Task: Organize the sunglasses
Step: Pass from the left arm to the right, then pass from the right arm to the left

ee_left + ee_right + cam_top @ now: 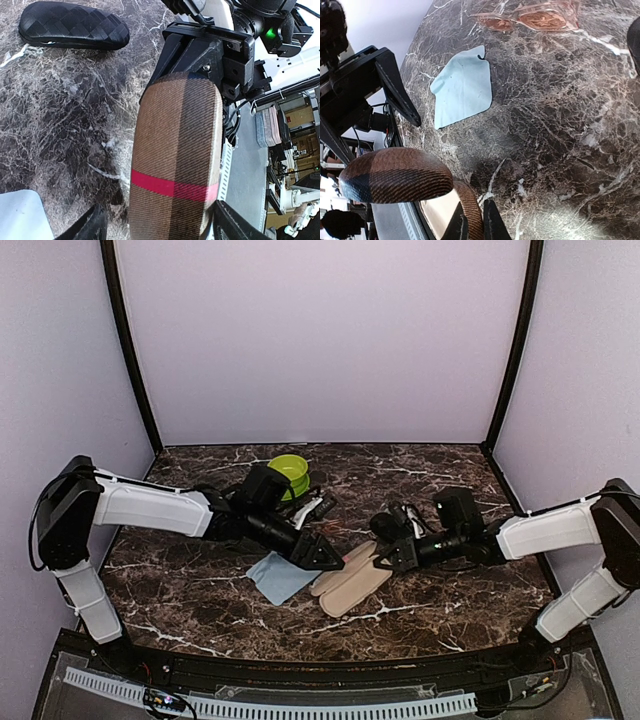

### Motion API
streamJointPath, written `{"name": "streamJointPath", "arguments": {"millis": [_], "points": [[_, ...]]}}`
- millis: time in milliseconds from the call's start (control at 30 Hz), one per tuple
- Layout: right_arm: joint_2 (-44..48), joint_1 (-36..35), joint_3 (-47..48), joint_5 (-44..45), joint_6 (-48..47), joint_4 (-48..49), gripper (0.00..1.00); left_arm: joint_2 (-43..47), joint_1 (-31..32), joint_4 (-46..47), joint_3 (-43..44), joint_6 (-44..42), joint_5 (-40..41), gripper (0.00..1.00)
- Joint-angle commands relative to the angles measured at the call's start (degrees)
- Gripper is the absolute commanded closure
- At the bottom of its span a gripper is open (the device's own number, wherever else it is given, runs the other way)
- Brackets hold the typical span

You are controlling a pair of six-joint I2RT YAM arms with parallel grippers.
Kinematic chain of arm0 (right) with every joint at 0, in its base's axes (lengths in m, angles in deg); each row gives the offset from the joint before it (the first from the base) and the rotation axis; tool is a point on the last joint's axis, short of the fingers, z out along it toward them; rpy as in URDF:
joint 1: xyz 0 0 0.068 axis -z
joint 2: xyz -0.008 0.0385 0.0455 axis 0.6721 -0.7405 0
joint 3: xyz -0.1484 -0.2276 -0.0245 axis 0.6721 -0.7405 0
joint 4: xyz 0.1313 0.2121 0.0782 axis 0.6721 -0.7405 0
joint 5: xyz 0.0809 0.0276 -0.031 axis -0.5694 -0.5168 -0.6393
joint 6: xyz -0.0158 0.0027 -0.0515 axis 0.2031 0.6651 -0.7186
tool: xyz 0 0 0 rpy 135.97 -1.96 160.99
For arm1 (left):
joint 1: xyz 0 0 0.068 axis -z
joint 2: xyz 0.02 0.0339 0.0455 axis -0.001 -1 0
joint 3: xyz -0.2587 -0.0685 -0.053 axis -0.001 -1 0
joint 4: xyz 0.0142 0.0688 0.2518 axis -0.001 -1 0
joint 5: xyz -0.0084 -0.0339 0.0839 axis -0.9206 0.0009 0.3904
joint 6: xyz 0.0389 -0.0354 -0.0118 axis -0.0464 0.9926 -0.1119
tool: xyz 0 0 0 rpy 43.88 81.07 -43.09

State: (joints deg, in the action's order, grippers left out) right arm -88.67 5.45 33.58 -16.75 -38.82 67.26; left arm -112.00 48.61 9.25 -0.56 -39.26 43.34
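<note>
- Dark-brown, white-veined marble bench [180, 590], lilac walls [320, 340] beyond both hands.
- Right hand [474, 220] clenched on brown plaid fabric case [395, 175] rim.
- Left hand [160, 227] released, straddling it.

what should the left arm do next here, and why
Probably back the left fingers off the striped case and toward the reddish sunglasses: they stand open around the case, the right fingers pinch its rim, and the sunglasses lie loose on the table.

High rear overview; two close wrist views, striped case [175, 165] seemingly common.
</note>
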Motion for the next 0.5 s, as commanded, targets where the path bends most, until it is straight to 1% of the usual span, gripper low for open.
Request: {"name": "streamJointPath", "arguments": {"millis": [0,133,333,467], "points": [[0.06,0.43,-0.75,-0.49,3.63,1.88,1.0,3.44,-0.85,0.57,-0.94,0.33,3.52,0.26],[-0.11,0.56,-2.24,2.34,9.23,3.96,1.0,4.42,-0.94,-0.02,-1.24,0.13,5.34,0.26],[0.67,0.56,-6.12,7.15,17.86,8.87,1.0,6.66,-1.18,0.62,-2.56,0.9,10.67,0.26],[1.66,0.56,-7.78,9.24,20.24,9.57,1.0,7.85,-1.2,0.53,-3.17,0.88,12.61,0.26]]}}
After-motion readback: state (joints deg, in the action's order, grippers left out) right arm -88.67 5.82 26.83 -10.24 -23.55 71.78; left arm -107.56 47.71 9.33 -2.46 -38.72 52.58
